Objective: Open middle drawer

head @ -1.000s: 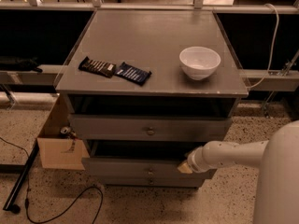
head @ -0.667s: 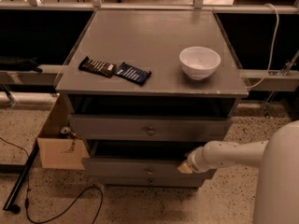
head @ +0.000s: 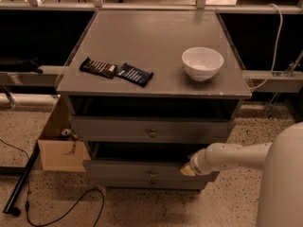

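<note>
The grey cabinet [head: 147, 41] has three flat drawer fronts, one above the other, each with a small round knob. The middle drawer [head: 137, 169] stands pulled out past the top drawer [head: 118, 129], with a dark gap above its front. Its knob [head: 152, 173] shows at the centre. Only a thin strip of the bottom drawer [head: 142, 184] shows beneath it. My gripper [head: 187, 169], on a white arm reaching in from the right, sits at the right end of the middle drawer's front, by its upper edge.
A white bowl [head: 202, 63] and two dark snack bars [head: 116, 71] lie on the cabinet top. A cardboard box [head: 59, 150] with a can stands left of the cabinet. A black cable [head: 66, 207] and a black pole [head: 21, 183] lie on the speckled floor.
</note>
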Controlling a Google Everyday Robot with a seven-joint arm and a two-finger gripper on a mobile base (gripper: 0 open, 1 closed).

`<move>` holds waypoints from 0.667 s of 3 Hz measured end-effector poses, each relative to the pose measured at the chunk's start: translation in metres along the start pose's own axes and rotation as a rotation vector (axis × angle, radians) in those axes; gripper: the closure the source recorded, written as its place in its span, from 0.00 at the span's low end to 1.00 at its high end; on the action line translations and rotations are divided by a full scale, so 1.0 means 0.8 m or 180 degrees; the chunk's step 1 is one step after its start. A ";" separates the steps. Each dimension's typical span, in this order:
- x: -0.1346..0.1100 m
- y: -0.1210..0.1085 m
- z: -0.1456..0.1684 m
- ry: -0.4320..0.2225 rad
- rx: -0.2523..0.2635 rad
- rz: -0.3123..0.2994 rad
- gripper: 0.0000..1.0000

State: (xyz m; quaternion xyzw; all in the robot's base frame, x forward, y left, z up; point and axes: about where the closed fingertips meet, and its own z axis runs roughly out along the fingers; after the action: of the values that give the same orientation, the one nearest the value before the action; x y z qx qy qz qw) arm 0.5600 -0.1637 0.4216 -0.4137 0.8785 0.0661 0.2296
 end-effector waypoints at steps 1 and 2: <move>0.000 0.000 0.000 0.0000 0.0000 0.0000 0.01; 0.004 0.003 -0.001 0.0019 -0.0011 -0.0003 1.00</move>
State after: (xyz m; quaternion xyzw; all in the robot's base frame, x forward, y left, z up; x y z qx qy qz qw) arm 0.5561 -0.1643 0.4210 -0.4147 0.8789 0.0662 0.2263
